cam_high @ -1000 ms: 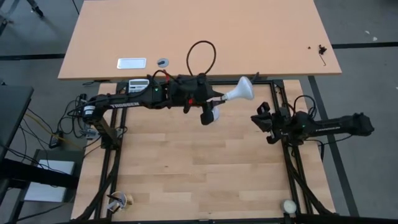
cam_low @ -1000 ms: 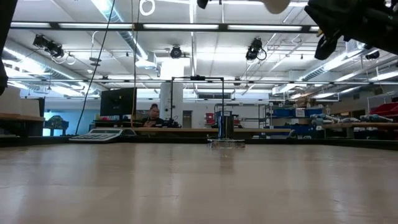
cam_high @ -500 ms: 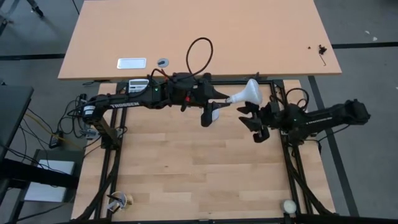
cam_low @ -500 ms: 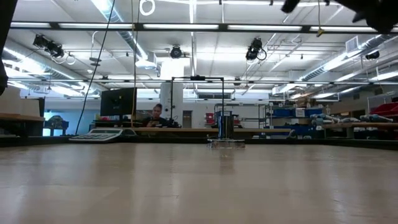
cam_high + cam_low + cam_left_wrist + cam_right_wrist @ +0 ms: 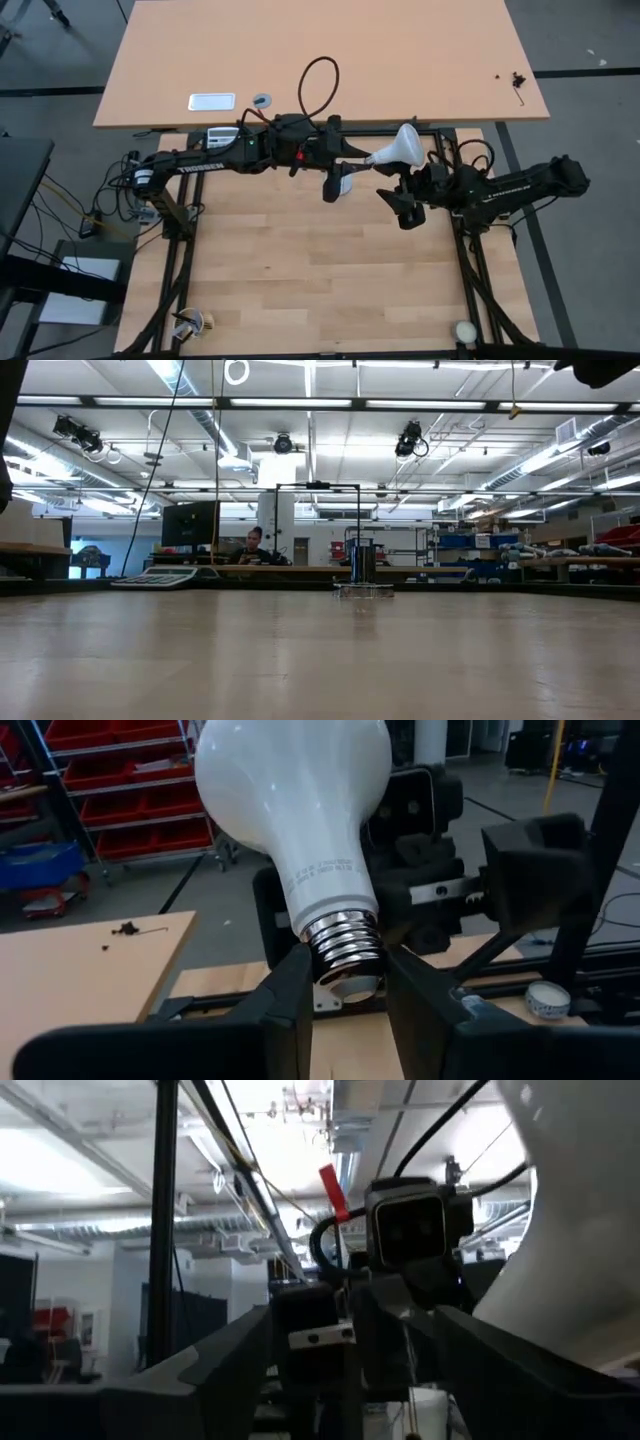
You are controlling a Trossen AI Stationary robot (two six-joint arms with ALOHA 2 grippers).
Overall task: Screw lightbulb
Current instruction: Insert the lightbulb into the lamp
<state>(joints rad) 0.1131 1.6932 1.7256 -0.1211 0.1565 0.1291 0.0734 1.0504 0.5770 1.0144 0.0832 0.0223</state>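
The lightbulb is white, with a silver screw base. It hangs high above the wooden table, dome toward the table's right and tipped upward. My left gripper is shut on it. My right gripper stands open just near and right of the bulb, with nothing between its fingers. In the right wrist view the dome shows beside them. In the low view only a dark bit of an arm shows at the top. My left gripper pinches the bulb's silver screw base between its two fingers, one on each side of the thread. The fingers come about level from the table's left, along the bulb's axis. The bulb is lifted clear, dome tilted up and away from the gripper.
On the far table lie a white tray, a small round disc and a small black item. A black cable loop rises behind my left wrist. A cream roll of tape sits at the near right corner.
My right gripper has risen and gone toward the table's left, up to the bulb, and its fingers have opened. My left gripper has tipped and swung a little, so the bulb's dome has tilted up and left the low view.
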